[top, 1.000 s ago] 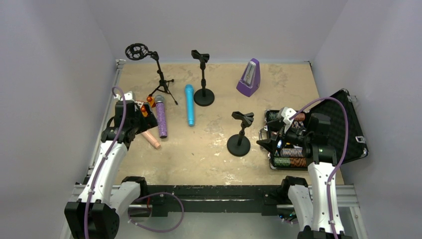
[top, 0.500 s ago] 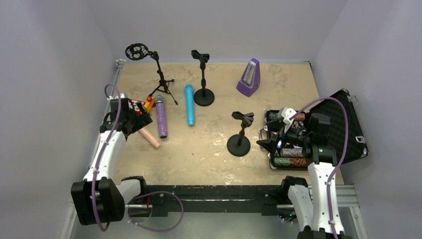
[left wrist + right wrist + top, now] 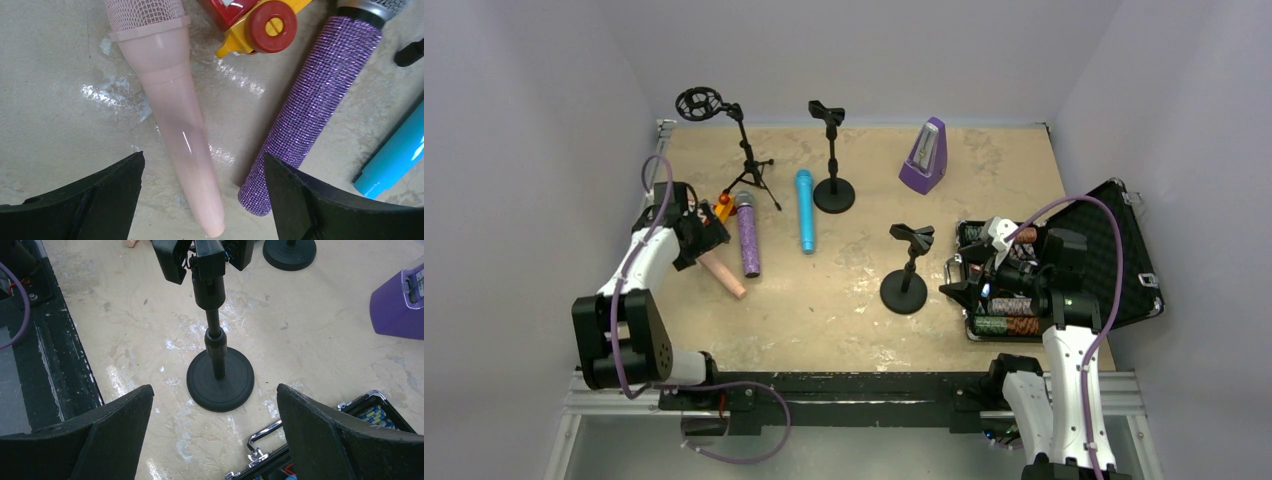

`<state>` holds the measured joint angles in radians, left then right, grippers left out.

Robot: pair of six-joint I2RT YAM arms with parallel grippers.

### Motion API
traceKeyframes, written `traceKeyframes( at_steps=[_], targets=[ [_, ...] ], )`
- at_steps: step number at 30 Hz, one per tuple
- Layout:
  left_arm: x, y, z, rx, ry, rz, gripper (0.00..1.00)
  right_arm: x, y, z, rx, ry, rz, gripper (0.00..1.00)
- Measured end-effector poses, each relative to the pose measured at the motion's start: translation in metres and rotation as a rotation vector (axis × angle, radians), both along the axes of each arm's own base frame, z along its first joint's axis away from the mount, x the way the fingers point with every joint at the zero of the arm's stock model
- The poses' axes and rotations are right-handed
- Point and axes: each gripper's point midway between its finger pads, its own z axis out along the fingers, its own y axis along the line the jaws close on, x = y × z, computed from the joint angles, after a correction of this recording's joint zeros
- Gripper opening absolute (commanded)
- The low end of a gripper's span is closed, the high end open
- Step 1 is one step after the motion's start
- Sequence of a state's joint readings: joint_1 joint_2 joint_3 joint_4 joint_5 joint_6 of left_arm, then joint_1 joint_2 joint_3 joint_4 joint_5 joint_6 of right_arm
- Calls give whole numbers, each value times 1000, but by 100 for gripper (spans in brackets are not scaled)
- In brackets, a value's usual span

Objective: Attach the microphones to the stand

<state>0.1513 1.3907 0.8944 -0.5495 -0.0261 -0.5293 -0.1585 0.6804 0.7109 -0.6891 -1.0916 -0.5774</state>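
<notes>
The pale pink microphone (image 3: 727, 278) lies on the table at the left; in the left wrist view it (image 3: 180, 115) runs down between my fingers. The glittery purple microphone (image 3: 747, 238) (image 3: 310, 100) lies right of it, the sky-blue one (image 3: 805, 210) (image 3: 395, 155) further right. My left gripper (image 3: 701, 238) (image 3: 202, 162) is open, hovering over the pink microphone, holding nothing. A short round-base stand (image 3: 907, 270) (image 3: 217, 340) with an empty clip stands mid-table. My right gripper (image 3: 964, 285) (image 3: 215, 390) is open and empty, just right of that stand's base.
A tripod stand (image 3: 744, 150) with a ring mount and a second round-base stand (image 3: 833, 160) stand at the back. A purple metronome (image 3: 924, 155) (image 3: 397, 305) is back right. An open black case (image 3: 1114, 260) lies at the right. A red-yellow toy (image 3: 255, 15) lies beside the pink microphone's head.
My left arm has moved and its gripper has come down lower over the pink microphone. The right arm has not moved.
</notes>
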Motion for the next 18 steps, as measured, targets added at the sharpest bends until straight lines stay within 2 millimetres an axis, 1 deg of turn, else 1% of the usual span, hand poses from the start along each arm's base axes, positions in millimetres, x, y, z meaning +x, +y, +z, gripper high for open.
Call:
traceKeyframes(
  at_steps=[2, 4, 7, 8, 11, 12, 13, 14, 15, 18],
  targets=[
    [0, 0, -10, -11, 39, 10, 89, 0, 0, 0, -1, 0, 0, 97],
    [-5, -2, -21, -26, 85, 24, 88, 0, 0, 0, -1, 0, 1, 97],
    [-7, -3, -29, -38, 115, 41, 83, 0, 0, 0, -1, 1, 1, 97],
    [-8, -3, -31, -42, 122, 51, 77, 0, 0, -1, -1, 2, 1, 97],
    [-12, -2, -37, -40, 154, 70, 74, 0, 0, -1, -1, 6, 2, 97],
    [-14, -1, -40, -37, 172, 78, 70, 0, 0, -1, -1, 6, 2, 97],
    [-16, 0, -43, -35, 185, 84, 63, 0, 0, -1, -1, 7, 2, 97],
    [-17, 1, -45, -30, 201, 89, 54, 0, 0, -1, -1, 7, 2, 97],
    [-19, 2, -48, -27, 217, 96, 50, 0, 0, -1, -1, 7, 2, 97],
    [-22, 4, -54, -16, 246, 105, 49, 0, 0, -1, -2, 6, 2, 97]
  ],
)
